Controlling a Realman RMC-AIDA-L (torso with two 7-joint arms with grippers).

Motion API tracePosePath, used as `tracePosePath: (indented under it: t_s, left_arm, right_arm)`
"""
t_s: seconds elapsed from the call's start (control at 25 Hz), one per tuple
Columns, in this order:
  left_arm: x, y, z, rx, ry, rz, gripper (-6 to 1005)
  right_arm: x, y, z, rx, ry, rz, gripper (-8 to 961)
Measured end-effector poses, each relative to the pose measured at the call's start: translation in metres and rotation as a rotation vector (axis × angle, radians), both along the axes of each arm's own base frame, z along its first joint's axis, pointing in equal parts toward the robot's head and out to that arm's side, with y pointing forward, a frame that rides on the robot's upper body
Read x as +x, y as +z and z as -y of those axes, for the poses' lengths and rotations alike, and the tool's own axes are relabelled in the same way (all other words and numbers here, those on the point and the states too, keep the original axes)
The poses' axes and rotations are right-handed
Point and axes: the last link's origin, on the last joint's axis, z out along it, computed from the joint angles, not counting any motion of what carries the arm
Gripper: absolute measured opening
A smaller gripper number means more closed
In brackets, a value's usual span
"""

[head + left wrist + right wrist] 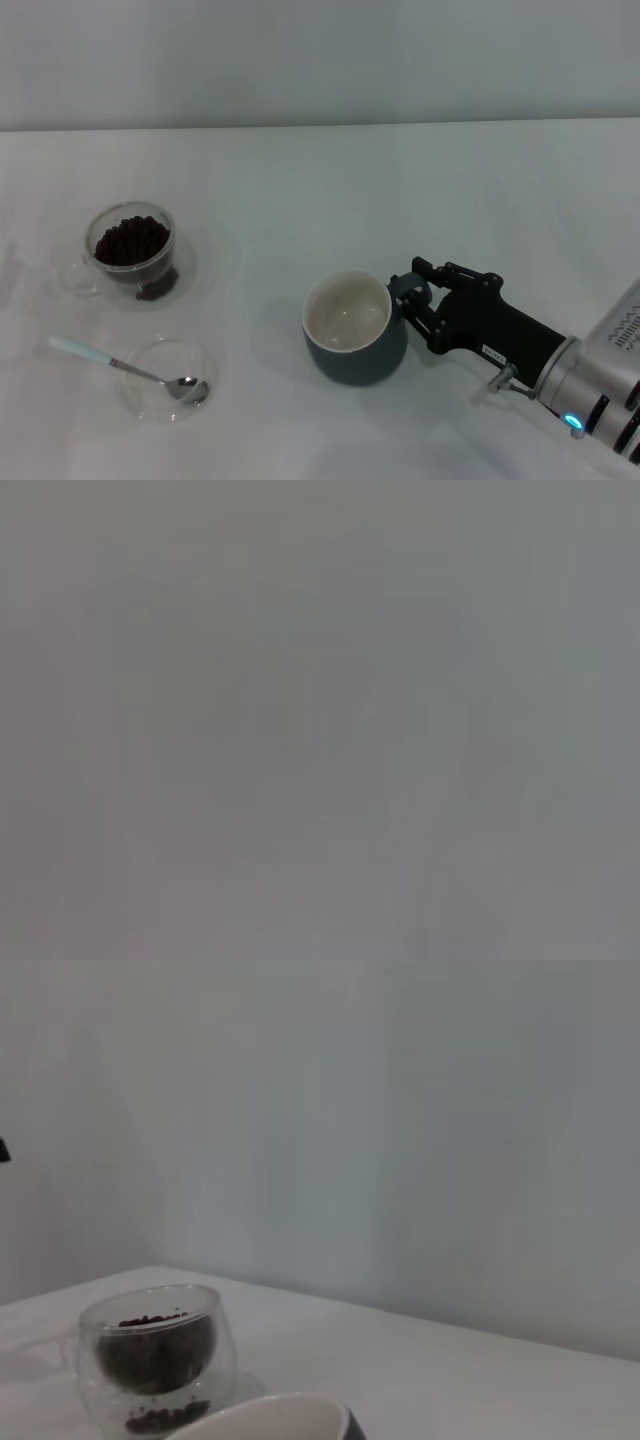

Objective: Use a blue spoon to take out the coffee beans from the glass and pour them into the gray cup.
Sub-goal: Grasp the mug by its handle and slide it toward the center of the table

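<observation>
A white table point(330, 200) fills the head view, backed by a pale wall. Toward the robot's left side stands the glass point(130, 250), a small clear double-walled cup with a side handle, holding a heap of dark coffee beans point(131, 240); a few more beans seem to show low down at its base. Nearer the robot, just in front of the glass, sits a shallow clear dish point(165, 385). The blue spoon point(125, 366) lies across it, its shiny bowl resting inside the dish and its pale blue handle sticking out over the rim toward the left.

Near the middle of the table is the gray cup point(355, 328), tilted to the left, its cream inside empty. The right gripper point(408, 300) reaches in from the lower right, and its black fingers are clenched around the cup's handle (the handle faces the arm).

The right wrist view shows the glass point(155, 1365) with its beans point(155, 1345) and a slice of the gray cup's rim point(280, 1422).

The left gripper is out of sight; the left wrist view shows only blank gray.
</observation>
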Motion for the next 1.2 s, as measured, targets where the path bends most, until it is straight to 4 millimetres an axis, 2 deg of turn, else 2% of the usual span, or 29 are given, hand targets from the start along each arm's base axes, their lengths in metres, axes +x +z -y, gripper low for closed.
tracePosePath:
  t_s: [0.44, 0.92, 1.12, 1.2]
  left_arm:
    - [0.002, -0.002, -0.001, -0.010, -0.009, -0.003, 858]
    - [0.004, -0.002, -0.004, -0.011, -0.017, -0.006, 854]
    - [0.004, -0.001, -0.005, -0.010, -0.019, -0.010, 852]
    - [0.004, -0.001, -0.005, -0.010, -0.017, -0.013, 852]
  right_arm:
    - [-0.015, -0.011, 0.003, -0.046, 0.061, 0.001, 373]
    - [-0.013, -0.022, -0.003, -0.100, 0.037, 0.070, 375]
    - [-0.013, -0.021, -0.005, -0.101, 0.022, 0.058, 393]
    - [-0.014, -0.020, -0.006, -0.099, 0.024, 0.056, 476]
